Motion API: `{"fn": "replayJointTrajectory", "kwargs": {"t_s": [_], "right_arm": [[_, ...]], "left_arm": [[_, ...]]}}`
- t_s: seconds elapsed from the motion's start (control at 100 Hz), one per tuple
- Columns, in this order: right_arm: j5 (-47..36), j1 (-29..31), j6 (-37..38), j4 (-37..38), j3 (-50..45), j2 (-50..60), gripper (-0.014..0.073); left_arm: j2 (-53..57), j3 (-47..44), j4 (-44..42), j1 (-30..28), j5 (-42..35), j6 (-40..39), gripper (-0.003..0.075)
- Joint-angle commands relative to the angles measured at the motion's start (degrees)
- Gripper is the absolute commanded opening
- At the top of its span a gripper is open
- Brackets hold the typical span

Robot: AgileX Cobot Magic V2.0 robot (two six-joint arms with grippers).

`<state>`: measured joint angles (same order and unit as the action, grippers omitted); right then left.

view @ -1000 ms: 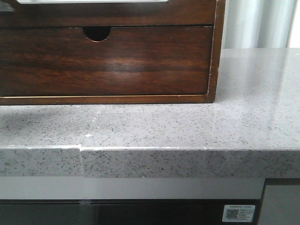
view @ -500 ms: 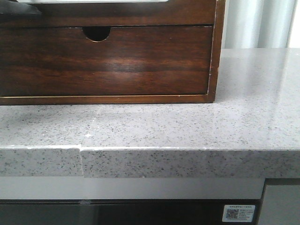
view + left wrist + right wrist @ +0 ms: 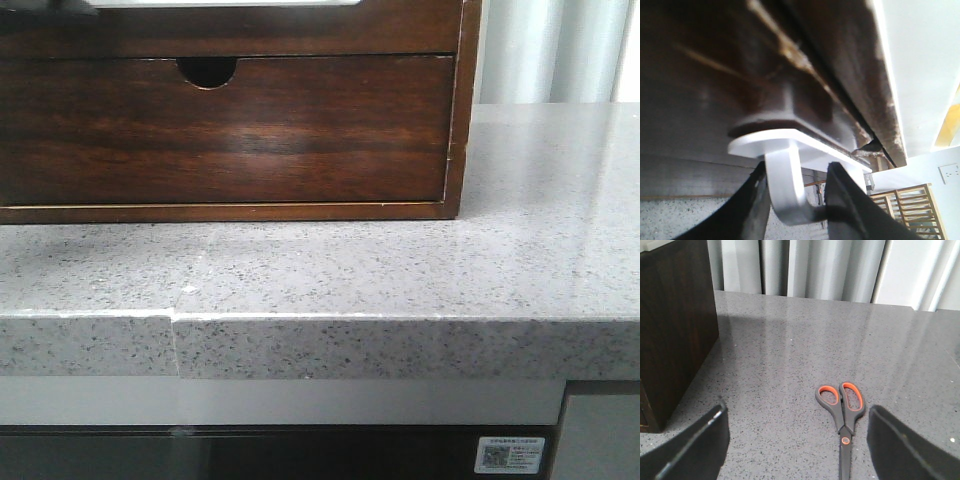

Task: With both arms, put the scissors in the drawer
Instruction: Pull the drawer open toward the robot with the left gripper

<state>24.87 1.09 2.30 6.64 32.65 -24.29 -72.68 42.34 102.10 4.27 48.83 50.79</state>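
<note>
Although only a dark, blurred part of a gripper shows in the front view, at the top left edge, it gives the setting: a dark brown glossy wooden cabinet [image 3: 230,120] sits on a grey speckled stone countertop [image 3: 400,270], its lower drawer front with a half-round finger notch [image 3: 207,70] shut, and above it the plain dark wooden drawer [image 3: 230,30] with a strip of white along its top edge, cut off by the frame; pale curtains hang behind at the right, and a sticker sits on the panel below the counter edge. In the left wrist view, the left gripper [image 3: 795,210] has its two black fingers [image 3: 845,200] either side of a white curved hook-shaped handle [image 3: 787,185] fixed under the dark wood of that drawer [image 3: 715,75]; the fingers look close on the handle, but whether they actually clamp it I cannot tell. Judged step: grasping the handle to pull the drawer open, drawer not yet visibly out. Beyond the fingers, a pale wall with a switch plate and a wooden slatted frame. In the right wrist view, the right gripper [image 3: 797,440] is spread wide and holds nothing, hovering over the counter; grey-handled scissors with orange-lined finger loops [image 3: 841,412] lie flat between and just ahead of its fingers, blades pointing toward the claw, cabinet side off to one side. Next, likely: left pulls straight out, right descends onto the scissors' handles.
</note>
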Motion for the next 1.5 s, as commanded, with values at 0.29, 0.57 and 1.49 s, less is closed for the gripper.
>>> {"fn": "replayJointTrajectory", "kwargs": {"t_s": [0.29,0.57,1.49], "right_arm": [[-4.6,0.2,-0.2,0.6,2.0,-0.8,0.0514],[-4.6,0.2,-0.2,0.6,2.0,-0.8,0.0514],[-2.9,0.2,-0.2,0.6,2.0,-0.8,0.0514]], "left_arm": [[1.3,0.4,1.5,-4.3,19.0,1.2,0.0112],[7.3,-7.2,0.6,-5.7,22.6,2.2,0.0112],[33.9,-17.8,-9.6,-5.7,14.7,-1.2,0.0218]]}}
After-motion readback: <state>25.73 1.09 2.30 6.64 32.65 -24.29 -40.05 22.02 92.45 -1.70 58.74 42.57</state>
